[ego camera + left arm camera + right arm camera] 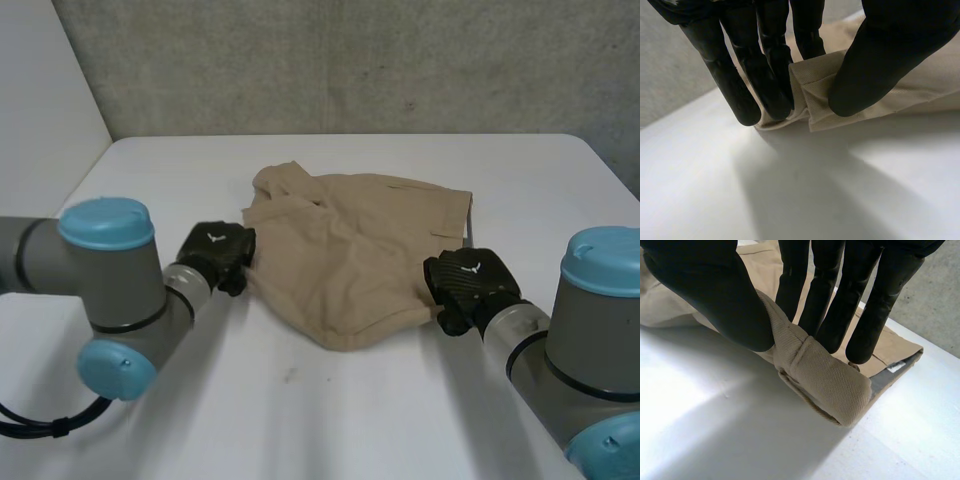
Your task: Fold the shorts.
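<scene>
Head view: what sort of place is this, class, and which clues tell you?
Probably a robotics lab bench: a white table against a plain grey wall, tan shorts laid on it, and the robot's left hand and right hand each pinching the cloth's edge.

Plain tan shorts (350,255) — white table (300,410) — grey wall (350,60).

White table (330,420) bearing rumpled tan shorts (350,250). One edge lies pinched at the fingers (740,95) of the left hand (215,255). The opposite edge is rolled at the fingers (872,315) of the right hand (468,285).
</scene>
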`<state>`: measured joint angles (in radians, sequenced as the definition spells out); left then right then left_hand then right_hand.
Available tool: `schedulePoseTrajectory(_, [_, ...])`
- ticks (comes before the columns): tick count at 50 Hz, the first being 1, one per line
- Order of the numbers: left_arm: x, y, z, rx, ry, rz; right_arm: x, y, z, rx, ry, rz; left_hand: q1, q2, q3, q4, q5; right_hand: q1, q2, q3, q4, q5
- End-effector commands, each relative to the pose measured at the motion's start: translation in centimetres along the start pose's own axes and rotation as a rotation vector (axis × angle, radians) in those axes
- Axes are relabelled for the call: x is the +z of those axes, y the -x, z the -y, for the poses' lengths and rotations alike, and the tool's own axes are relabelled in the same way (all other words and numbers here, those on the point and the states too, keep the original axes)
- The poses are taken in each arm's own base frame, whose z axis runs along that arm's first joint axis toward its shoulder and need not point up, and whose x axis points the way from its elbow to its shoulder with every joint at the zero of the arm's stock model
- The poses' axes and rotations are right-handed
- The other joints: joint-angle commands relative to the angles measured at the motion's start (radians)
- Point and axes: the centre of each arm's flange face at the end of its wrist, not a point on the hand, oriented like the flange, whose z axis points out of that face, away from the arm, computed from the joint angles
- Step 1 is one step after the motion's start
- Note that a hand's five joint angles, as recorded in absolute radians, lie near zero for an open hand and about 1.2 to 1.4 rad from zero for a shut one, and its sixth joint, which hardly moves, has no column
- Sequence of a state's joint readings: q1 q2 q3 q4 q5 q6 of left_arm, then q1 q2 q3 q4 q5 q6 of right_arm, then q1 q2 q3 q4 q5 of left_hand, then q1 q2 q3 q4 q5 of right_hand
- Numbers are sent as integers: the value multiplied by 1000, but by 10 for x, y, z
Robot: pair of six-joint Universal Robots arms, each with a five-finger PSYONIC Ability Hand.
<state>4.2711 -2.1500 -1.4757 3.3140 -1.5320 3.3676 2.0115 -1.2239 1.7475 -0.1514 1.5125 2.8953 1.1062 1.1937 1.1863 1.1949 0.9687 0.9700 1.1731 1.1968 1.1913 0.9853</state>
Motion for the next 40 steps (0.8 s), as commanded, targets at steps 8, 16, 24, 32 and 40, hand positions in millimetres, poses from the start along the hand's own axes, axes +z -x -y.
schedulePoseTrajectory(8, [-112,13,37,191,57,33,-3,-9,13,-147,-11,-32,290,203,210,201,253,426,223,199,205,236])
schedulePoseTrajectory(16, [-175,7,38,227,169,-23,-32,-11,33,-264,28,-16,290,203,210,201,253,426,223,199,205,236])
schedulePoseTrajectory(24, [-211,-2,37,231,230,-98,-69,-11,38,-362,159,52,290,203,210,201,253,426,223,199,205,236])
schedulePoseTrajectory(32, [-216,-9,33,221,225,-158,-86,-7,21,-467,295,139,290,203,210,201,253,426,223,199,205,236])
schedulePoseTrajectory(40, [-169,-8,16,219,226,-145,-57,-5,3,-463,299,141,290,203,210,201,253,426,223,199,205,236])
